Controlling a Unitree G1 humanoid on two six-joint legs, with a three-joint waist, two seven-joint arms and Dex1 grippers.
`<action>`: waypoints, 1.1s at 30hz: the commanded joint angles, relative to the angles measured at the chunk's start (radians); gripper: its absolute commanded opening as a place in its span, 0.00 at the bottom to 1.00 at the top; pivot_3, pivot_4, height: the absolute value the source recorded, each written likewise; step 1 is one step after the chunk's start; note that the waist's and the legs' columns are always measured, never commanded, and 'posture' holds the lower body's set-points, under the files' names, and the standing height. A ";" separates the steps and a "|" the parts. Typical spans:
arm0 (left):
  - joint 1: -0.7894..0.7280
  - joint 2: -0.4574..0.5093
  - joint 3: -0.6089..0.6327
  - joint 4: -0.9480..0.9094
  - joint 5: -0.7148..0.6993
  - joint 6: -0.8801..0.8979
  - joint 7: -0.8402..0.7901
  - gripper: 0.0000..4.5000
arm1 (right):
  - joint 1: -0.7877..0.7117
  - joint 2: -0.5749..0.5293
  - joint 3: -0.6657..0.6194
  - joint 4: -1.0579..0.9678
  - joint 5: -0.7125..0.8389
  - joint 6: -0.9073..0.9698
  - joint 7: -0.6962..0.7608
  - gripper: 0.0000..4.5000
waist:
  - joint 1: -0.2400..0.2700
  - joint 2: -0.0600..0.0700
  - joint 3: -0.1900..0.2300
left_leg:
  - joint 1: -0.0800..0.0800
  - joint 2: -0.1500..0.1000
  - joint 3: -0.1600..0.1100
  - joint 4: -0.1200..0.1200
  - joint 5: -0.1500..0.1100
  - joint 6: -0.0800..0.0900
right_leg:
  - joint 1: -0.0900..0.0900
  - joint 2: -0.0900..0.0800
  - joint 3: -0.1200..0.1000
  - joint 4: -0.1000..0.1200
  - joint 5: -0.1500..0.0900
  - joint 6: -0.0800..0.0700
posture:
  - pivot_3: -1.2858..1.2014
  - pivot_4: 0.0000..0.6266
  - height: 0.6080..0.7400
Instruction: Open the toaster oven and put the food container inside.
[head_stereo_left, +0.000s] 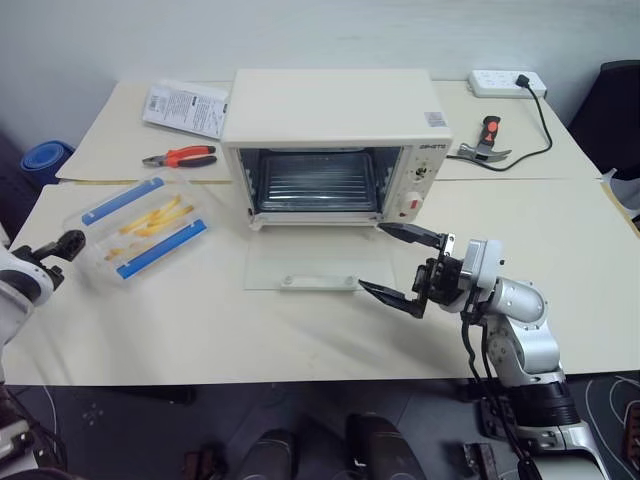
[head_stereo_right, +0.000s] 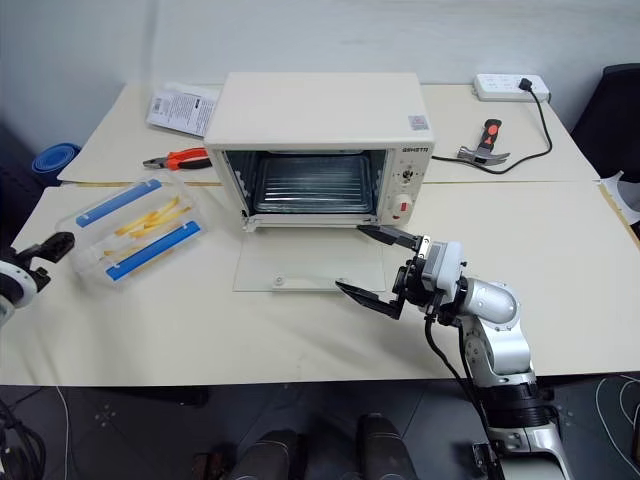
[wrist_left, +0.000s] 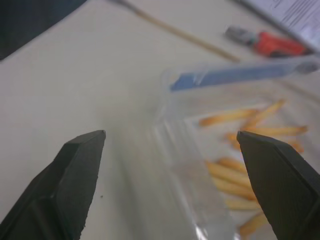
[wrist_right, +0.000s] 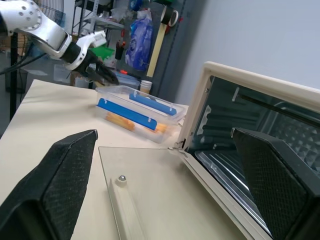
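Observation:
The cream-white toaster oven (head_stereo_left: 335, 120) stands at the table's middle back. Its glass door (head_stereo_left: 305, 265) is dropped flat on the table, and the wire rack (head_stereo_left: 318, 180) inside shows. The clear food container (head_stereo_left: 140, 225), with two blue clip strips and yellow sticks inside, lies left of the oven. My left gripper (wrist_left: 170, 133) is open at the container's left end, its fingers apart on either side of one corner without touching it. My right gripper (head_stereo_left: 370, 257) is open and hovers by the right front corner of the lowered door, pointing left.
Red-handled pliers (head_stereo_left: 180, 156) and a printed leaflet (head_stereo_left: 185, 105) lie behind the container. A white power strip (head_stereo_left: 507, 82) with a black cable and a red-and-black tool (head_stereo_left: 485, 140) sit at the back right. A black chair (head_stereo_left: 615, 110) stands beyond the right edge.

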 joint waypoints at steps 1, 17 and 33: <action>-0.071 0.017 -0.037 0.055 0.044 0.032 -0.024 0.99 | 0.003 0.002 -0.001 -0.058 -0.001 0.008 -0.031 1.00 | 0.001 0.000 0.000 | -0.001 0.000 0.000 0.000 0.000 0.000 | -0.001 0.000 0.000 0.000 0.000 0.000 | 0.52 0.24 1.00; -0.127 0.097 -0.012 0.074 0.141 0.156 -0.124 0.16 | 0.031 -0.018 -0.016 -0.091 -0.014 0.009 -0.066 1.00 | -0.002 0.000 0.000 | -0.002 0.000 0.001 0.001 0.000 -0.001 | -0.005 0.000 0.000 0.001 0.000 0.000 | 0.52 0.24 1.00; -0.145 0.013 0.057 -0.500 0.024 0.643 -0.154 0.05 | 0.040 -0.080 -0.046 -0.023 -0.026 0.014 -0.054 1.00 | 0.007 -0.001 0.000 | -0.003 0.000 0.002 0.002 0.000 -0.001 | -0.006 -0.001 0.001 0.001 0.000 0.000 | 0.52 0.24 1.00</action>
